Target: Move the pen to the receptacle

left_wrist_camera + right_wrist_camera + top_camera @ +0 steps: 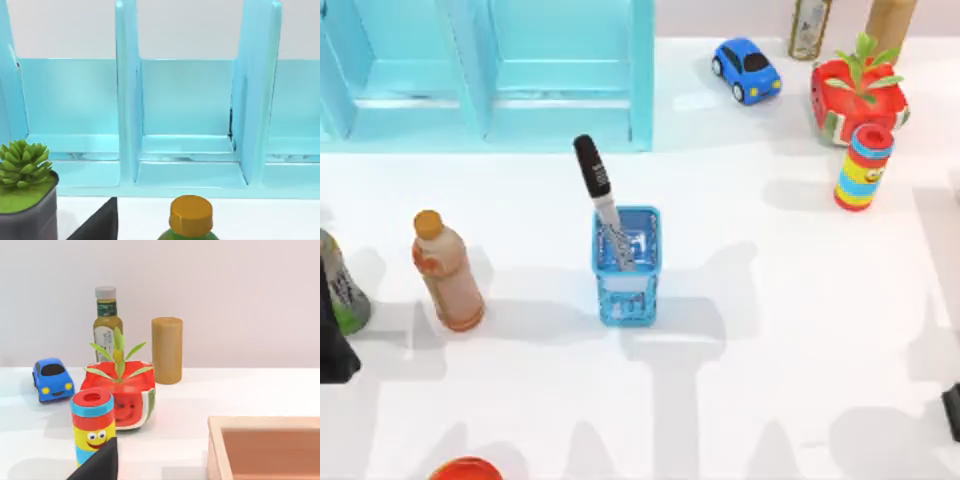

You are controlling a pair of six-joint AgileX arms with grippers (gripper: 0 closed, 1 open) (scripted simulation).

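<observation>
The thick marker-like pen with black cap and silver-grey lower barrel stands in the translucent blue square pen cup, near the middle of the white table. Wide bare tabletop lies to the cup's right and in front of it, down to the near edge.

Along the back left, the pale blue compartmented shelf rack walls off the far edge, a short gap behind the cup. Left of the cup stands a peach-coloured drink bottle with an orange cap, and at the left edge a green bottle with a label. A red-orange round object pokes in at the near edge.

At the back right are a small blue toy car, a red watermelon-shaped planter with a green sprout, a striped cylinder with a cartoon face, a labelled glass bottle and a tan cylinder, all well apart from the cup.

The pen's barrel end is down inside the cup. Its cap sticks out and leans toward the rear and slightly left, so the long axis runs from the cup toward the rack.

The left gripper sits at the table's left edge by the green bottle, and the right gripper at the near right. Whether either is released or clenched cannot be told.
</observation>
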